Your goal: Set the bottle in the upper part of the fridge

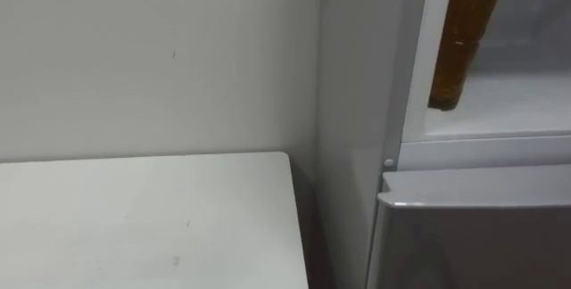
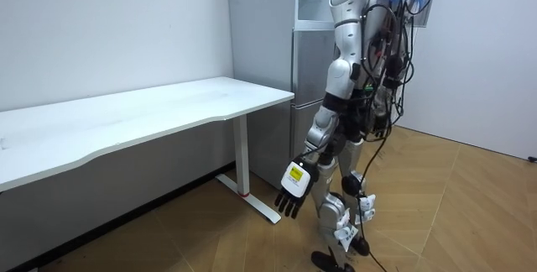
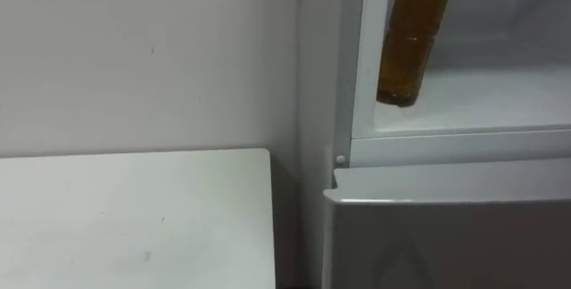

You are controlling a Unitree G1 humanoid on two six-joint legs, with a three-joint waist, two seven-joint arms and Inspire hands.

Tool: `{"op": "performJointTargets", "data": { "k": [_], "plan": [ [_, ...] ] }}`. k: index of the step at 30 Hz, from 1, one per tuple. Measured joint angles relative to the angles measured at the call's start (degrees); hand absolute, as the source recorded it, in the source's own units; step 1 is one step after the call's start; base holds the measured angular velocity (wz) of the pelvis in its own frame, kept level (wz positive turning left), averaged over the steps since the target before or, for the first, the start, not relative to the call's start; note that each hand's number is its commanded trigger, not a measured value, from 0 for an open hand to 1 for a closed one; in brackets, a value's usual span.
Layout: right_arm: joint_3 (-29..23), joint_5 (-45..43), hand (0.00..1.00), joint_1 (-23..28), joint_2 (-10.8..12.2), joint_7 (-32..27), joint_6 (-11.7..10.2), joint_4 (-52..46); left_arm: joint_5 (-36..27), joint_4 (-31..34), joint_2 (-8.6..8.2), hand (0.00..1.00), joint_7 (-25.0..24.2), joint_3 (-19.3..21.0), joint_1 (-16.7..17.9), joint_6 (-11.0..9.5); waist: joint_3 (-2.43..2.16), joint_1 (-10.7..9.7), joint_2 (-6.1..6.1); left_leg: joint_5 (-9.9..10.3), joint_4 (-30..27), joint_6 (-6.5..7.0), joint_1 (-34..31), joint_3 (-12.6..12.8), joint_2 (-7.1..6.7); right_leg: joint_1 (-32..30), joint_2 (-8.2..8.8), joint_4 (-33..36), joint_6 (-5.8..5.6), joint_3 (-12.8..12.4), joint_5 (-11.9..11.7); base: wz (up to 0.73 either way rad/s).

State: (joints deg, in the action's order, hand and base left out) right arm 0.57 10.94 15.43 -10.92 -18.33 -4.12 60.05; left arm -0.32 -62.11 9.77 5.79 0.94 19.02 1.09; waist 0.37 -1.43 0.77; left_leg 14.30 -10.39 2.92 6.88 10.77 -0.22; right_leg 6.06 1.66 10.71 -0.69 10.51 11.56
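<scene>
A brown bottle (image 1: 462, 39) stands in the open upper fridge compartment (image 1: 508, 106), close to its left frame. The bottle leans a little, and its bottom end rests on the white shelf floor. Its top runs out of the picture, but nothing holds it. In the room view I stand facing the grey fridge (image 2: 309, 62). My left hand (image 2: 294, 190) hangs low beside my leg with relaxed fingers and holds nothing.
The shut lower fridge door (image 1: 473, 235) lies below the compartment. A white table (image 1: 143, 222) stands against the wall to the fridge's left, with a narrow gap between them. Wooden floor stretches behind me in the room view.
</scene>
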Motion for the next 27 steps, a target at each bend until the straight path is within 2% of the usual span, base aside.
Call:
{"op": "performJointTargets", "data": {
  "k": [7,9,13,17,20,23,24,27],
  "plan": [
    [-0.48,1.14,0.00,-0.68,0.38,1.07,0.01,0.56,0.00,-0.36,-0.03,0.00,-0.21,0.08,-0.08,1.08,-0.05,-0.02,-0.14,0.03,0.44,-0.08,-0.01,0.24,0.15,-0.41,-0.24,0.14,0.02,-0.97,-0.01,-0.03],
    [-2.17,2.70,0.00,-0.53,0.37,1.11,0.02,0.51,-0.04,-0.28,-0.06,0.00,-0.18,0.11,-0.08,1.08,-0.18,-0.23,-0.38,0.03,0.35,-0.08,0.01,0.85,0.20,-0.63,-0.29,0.25,0.02,-1.20,-0.01,-0.11],
    [-5.62,7.14,0.00,-0.23,0.33,0.98,0.04,-0.36,-0.18,-0.22,-0.05,0.00,-0.01,0.83,-0.21,1.06,-0.16,-1.05,-0.77,0.04,0.44,-0.09,0.12,1.82,0.36,-1.21,-0.45,1.06,0.03,-2.56,-0.01,-0.15],
    [-10.34,14.10,0.00,0.42,-0.03,0.52,0.72,-7.77,-0.13,-0.20,0.16,0.00,-0.02,1.37,-0.56,0.99,-0.29,-3.12,-1.56,0.14,0.85,-0.08,0.84,1.83,0.30,-1.18,-0.63,1.30,0.03,-3.37,-0.01,-0.12],
    [-13.82,20.36,0.00,0.13,-0.13,-1.91,0.35,-13.19,-0.11,-0.12,1.03,0.00,-0.15,2.41,-0.64,-0.18,-0.11,-4.05,-1.99,0.22,0.77,-0.10,1.11,1.84,0.39,-1.19,-0.87,1.92,0.11,-4.14,0.02,-0.16],
    [-18.79,27.15,0.00,-0.34,-0.16,-5.22,-0.47,-17.99,-0.13,-0.12,1.10,0.00,-0.15,4.04,-0.46,-0.67,-0.05,-4.56,-2.38,0.30,0.86,-0.13,1.59,2.82,0.42,-1.39,-0.99,1.92,0.31,-5.40,0.18,-0.14],
    [-20.14,30.14,0.00,-0.30,-0.16,-6.18,-1.37,-19.94,-0.11,0.21,1.06,0.00,-0.28,4.70,-0.36,-0.87,-0.05,-4.58,-2.39,0.32,0.88,-0.11,1.58,3.12,0.43,-1.62,-1.00,1.84,0.33,-5.68,0.21,-0.16],
    [-23.44,37.54,0.00,0.28,-0.21,-8.50,-2.23,-24.63,-0.01,1.78,1.16,0.00,-0.34,6.80,0.01,-1.31,-0.17,-5.21,-2.64,0.32,0.85,-0.08,1.11,3.15,0.35,-2.22,-0.96,1.68,0.30,-5.57,0.21,-0.03]
  ]
}}
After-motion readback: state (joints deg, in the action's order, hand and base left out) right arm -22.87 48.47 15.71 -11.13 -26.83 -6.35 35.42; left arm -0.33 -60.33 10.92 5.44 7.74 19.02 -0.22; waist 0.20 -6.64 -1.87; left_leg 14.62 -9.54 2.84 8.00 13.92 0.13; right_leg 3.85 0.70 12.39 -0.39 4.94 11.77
